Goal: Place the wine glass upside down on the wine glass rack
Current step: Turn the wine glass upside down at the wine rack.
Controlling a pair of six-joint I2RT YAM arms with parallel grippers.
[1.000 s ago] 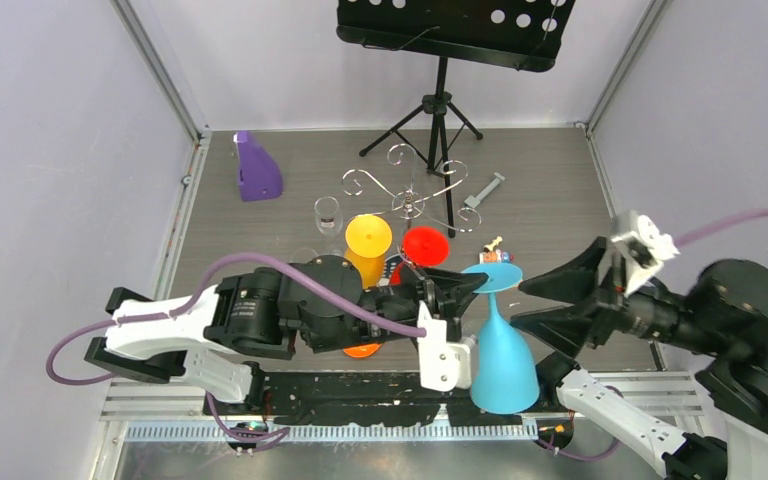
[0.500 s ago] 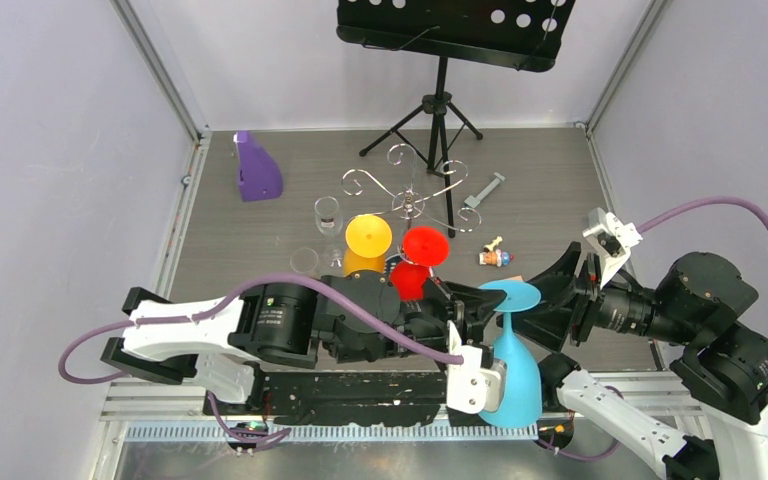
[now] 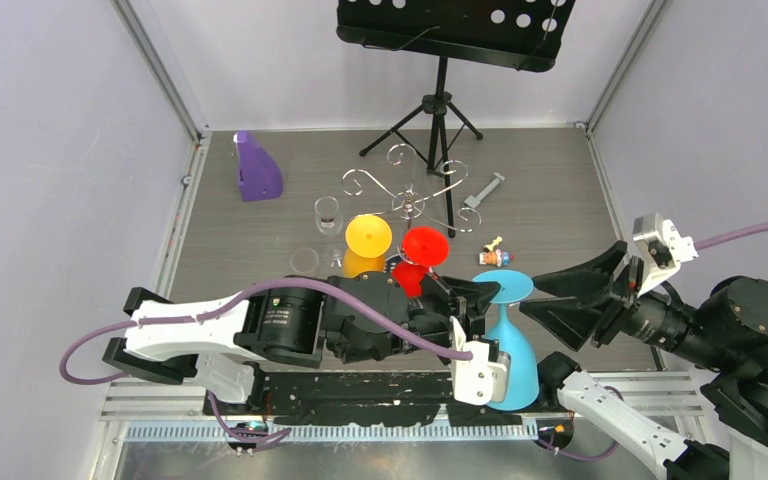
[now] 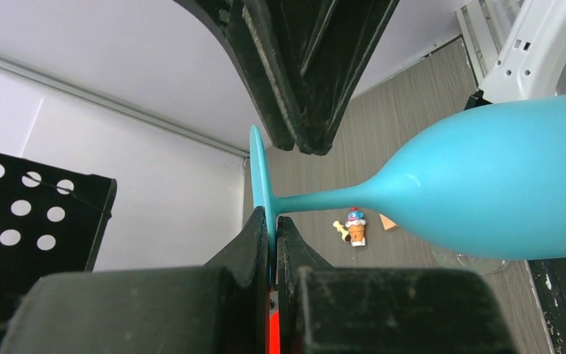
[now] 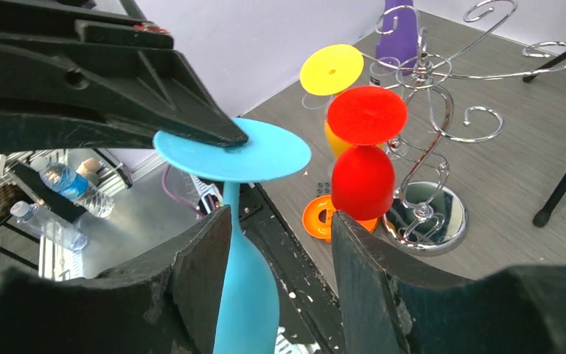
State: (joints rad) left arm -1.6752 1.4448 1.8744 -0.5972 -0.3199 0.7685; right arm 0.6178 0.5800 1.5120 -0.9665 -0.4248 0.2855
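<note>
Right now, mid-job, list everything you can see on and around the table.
wine glass: one, blue, bowl down, near front edge
wine glass rack: one, chrome, table centre
yellow glass: one, upside down at the rack
red glass: one, upside down at the rack
orange round piece: one, by the rack's base
clear glasses: two, left of the rack
purple object: one, far left
music stand: one, black, back
grey tool: one, right of the rack
toy figure: one, multicoloured, right of the red glass
left gripper: shut on the wine glass's foot
right gripper: open, just right of the stem
</note>
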